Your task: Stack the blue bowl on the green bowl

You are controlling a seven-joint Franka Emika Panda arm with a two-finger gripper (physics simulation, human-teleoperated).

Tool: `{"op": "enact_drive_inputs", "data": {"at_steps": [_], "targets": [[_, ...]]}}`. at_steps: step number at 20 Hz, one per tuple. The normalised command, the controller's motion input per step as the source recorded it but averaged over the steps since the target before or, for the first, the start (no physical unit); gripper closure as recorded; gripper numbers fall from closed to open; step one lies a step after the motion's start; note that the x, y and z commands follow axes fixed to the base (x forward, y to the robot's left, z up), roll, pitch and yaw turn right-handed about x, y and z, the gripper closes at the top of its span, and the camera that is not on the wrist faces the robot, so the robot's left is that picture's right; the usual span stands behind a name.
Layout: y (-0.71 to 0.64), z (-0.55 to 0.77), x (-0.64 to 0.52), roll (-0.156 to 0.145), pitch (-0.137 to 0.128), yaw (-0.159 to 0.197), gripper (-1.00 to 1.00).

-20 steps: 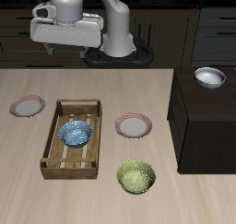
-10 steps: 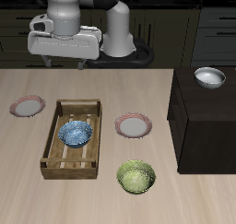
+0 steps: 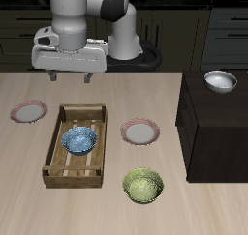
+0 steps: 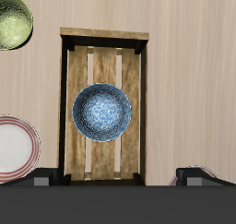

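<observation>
We found the blue bowl (image 3: pixel 79 139) (image 4: pixel 102 112) sitting inside the wooden crate (image 3: pixel 58 163) (image 4: pixel 76 76). The green bowl (image 3: pixel 143 185) (image 4: pixel 13 20) lay on the table (image 3: pixel 194 205) nearer its front edge, apart from the crate. Our gripper (image 3: pixel 70 76) hung above the crate's back end, its jaws apart and holding nothing.

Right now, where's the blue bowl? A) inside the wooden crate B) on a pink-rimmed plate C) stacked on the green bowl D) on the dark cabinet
A: the blue bowl sits on the slats inside the wooden crate, while the green bowl stands alone on the table nearer the front edge.
</observation>
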Motion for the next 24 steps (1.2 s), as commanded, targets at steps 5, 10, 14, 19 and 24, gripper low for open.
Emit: {"op": "enact_drive_inputs", "data": {"at_steps": [5,10,14,19,24], "targets": [[-0.06,-0.24,0.08,-0.015,0.021,-0.004,-1.0],[-0.04,-0.22,0.08,-0.021,0.019,-0.009,-1.0],[0.12,-0.17,0.02,0.018,0.017,-0.004,-1.0],[0.17,-0.34,0.02,0.017,0.031,0.019,-1.0],[0.1,-0.24,0.0,0.01,0.019,0.005,-1.0]]}}
